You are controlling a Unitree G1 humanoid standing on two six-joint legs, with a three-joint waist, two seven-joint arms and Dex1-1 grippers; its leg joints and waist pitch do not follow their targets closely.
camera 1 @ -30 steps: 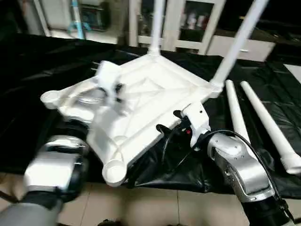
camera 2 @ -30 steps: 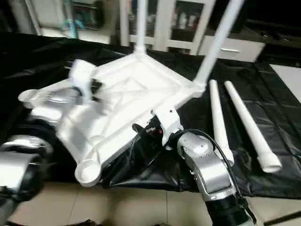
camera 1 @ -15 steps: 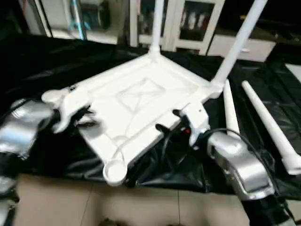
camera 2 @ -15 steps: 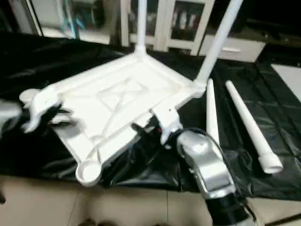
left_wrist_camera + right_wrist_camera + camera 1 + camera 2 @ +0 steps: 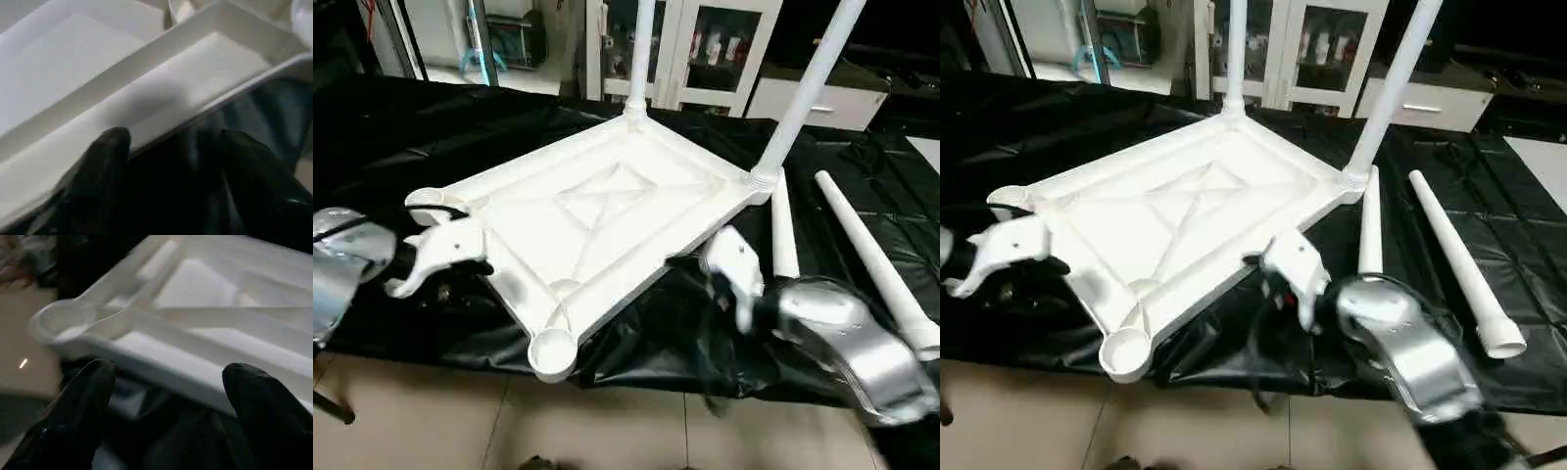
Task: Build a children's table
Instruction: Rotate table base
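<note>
The tabletop (image 5: 597,215) lies upside down across the middle of the frame on the worktop (image 5: 401,117), which is draped in black sheeting, and its X-ribbed underside faces up. Two legs are already standing in the far corners: one leg (image 5: 641,49) rises at upper centre, the other leg (image 5: 808,88) leans up toward the upper right. Two loose legs lie on the sheeting at right, one (image 5: 783,235) just beside the tabletop's right corner, the other (image 5: 871,259) further right, running down toward the lower right edge. The near corner socket (image 5: 551,351) sits empty at lower centre, hanging over the worktop's front edge, and the left corner socket (image 5: 429,203) is empty too.

Left gripper (image 5: 445,269) sits at the left of the frame, just off the tabletop's lower-left edge; in the left wrist view its fingers (image 5: 105,161) stand apart with nothing between them, the white rim right ahead. Right gripper (image 5: 1278,279) is at lower right of centre, close by the tabletop's lower-right edge; the right wrist view shows its fingers (image 5: 93,396) spread wide, empty, facing the rim and the near socket.
</note>
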